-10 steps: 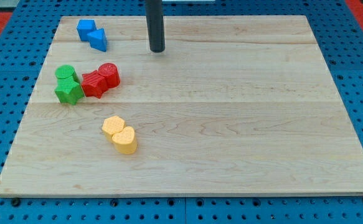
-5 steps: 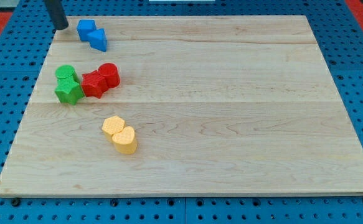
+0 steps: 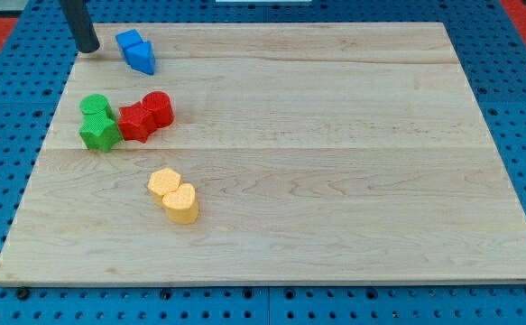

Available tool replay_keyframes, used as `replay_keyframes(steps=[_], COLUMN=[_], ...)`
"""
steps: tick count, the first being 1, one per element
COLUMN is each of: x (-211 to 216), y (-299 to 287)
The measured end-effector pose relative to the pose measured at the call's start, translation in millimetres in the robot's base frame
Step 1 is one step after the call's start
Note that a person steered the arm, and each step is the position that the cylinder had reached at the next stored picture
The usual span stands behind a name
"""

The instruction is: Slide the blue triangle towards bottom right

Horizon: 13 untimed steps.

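Note:
The blue triangle (image 3: 142, 58) lies near the board's top left corner, touching a second blue block (image 3: 128, 41) just above and left of it. My tip (image 3: 87, 49) stands on the board's top left edge, a short way left of both blue blocks and apart from them. The dark rod rises out of the view's top.
A green round block (image 3: 94, 106) and a green star-like block (image 3: 99, 133) sit at the left. A red block (image 3: 135, 121) and a red cylinder (image 3: 158, 107) lie beside them. Two yellow blocks (image 3: 163, 183) (image 3: 181, 203) lie lower, left of centre. The wooden board (image 3: 335, 181) rests on blue pegboard.
My rod swept from the board's top middle to the top left corner, passing over the blue blocks. The upper blue block looks slightly shifted to the right.

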State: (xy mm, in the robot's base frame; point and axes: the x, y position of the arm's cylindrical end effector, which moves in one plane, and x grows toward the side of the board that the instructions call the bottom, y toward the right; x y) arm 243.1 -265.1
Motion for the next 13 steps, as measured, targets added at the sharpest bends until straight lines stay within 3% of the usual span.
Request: replay_keyframes(steps=[1,4,7,8,9,10,13], x=[-1.3,64.9,121.5,166.7,143.1,148.5,276.9], y=[42.6,136.1,349.3,394.4,404.1,429.9,472.4])
